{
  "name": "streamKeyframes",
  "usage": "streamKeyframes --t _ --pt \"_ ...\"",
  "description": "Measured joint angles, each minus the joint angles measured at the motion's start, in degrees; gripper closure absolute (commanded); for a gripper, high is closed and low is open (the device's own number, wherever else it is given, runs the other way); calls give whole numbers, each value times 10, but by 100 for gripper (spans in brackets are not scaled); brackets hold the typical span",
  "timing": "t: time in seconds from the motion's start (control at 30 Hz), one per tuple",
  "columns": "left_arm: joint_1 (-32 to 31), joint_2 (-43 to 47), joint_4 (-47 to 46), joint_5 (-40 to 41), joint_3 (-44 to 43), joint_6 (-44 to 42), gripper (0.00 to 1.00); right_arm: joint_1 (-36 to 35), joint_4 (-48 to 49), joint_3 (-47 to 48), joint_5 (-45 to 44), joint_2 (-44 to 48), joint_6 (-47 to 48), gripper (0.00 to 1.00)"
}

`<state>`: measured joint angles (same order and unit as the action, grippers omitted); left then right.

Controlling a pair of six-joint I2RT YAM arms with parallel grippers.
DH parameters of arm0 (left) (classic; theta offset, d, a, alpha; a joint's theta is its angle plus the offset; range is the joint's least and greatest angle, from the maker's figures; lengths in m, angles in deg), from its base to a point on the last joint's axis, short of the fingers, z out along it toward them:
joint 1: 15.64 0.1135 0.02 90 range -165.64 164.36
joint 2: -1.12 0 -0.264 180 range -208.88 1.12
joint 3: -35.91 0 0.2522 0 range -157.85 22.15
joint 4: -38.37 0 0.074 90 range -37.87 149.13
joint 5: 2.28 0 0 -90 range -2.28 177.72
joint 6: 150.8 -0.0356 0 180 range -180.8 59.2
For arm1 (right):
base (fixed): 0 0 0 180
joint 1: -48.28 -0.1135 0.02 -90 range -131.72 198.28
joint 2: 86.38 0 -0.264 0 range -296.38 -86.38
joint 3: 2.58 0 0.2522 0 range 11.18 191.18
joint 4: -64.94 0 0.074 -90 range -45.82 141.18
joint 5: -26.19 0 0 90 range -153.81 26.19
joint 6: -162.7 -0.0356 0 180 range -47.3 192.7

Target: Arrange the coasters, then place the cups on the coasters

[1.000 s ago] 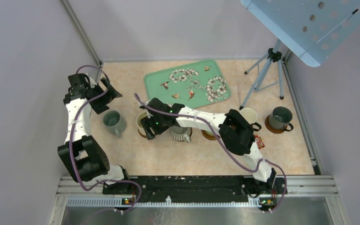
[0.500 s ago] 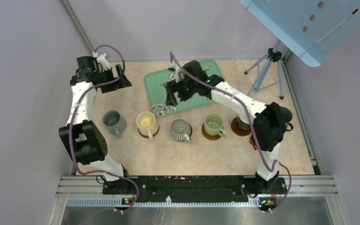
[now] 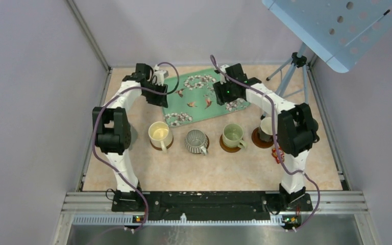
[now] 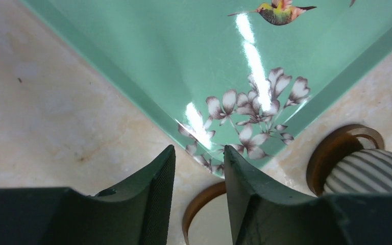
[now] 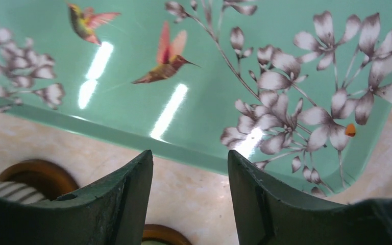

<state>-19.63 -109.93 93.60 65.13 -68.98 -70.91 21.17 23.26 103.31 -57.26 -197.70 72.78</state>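
Three cups stand in a row, each on a brown coaster: a cream-yellow cup (image 3: 159,133), a ribbed silvery cup (image 3: 196,141) and a pale green cup (image 3: 232,134). A fourth cup (image 3: 266,127) on a coaster (image 3: 256,138) is half hidden by the right arm. My left gripper (image 3: 158,95) hangs over the green floral tray's (image 3: 204,97) left end. Its jaws (image 4: 199,149) stand narrowly apart with nothing between them, above the tray's near corner (image 4: 235,143). My right gripper (image 3: 224,94) is over the tray's right part, open and empty (image 5: 189,153). The ribbed cup (image 4: 372,171) also shows beyond the left jaws.
A grey tripod (image 3: 286,81) stands at the back right under a blue perforated panel (image 3: 347,25). A small red trinket (image 3: 277,155) lies by the right arm. Grey walls close in both sides of the table.
Both arms swung to the tray: the left gripper from the far left to the tray's left end, the right gripper rightward across it. The left jaws have narrowed.
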Motion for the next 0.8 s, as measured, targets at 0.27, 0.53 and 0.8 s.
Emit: streamKeyframes --t 0.27,0.53,0.8 --pt "-18 -73 -9 28 -20 -17 57 30 5 -3 -60 -70 35 57" --pt "-19 -137 -13 47 -76 -24 59 52 8 -2 -81 -96 53 100" --pt "-21 -186 -13 104 -155 -29 59 56 4 -12 -53 -101 49 100"
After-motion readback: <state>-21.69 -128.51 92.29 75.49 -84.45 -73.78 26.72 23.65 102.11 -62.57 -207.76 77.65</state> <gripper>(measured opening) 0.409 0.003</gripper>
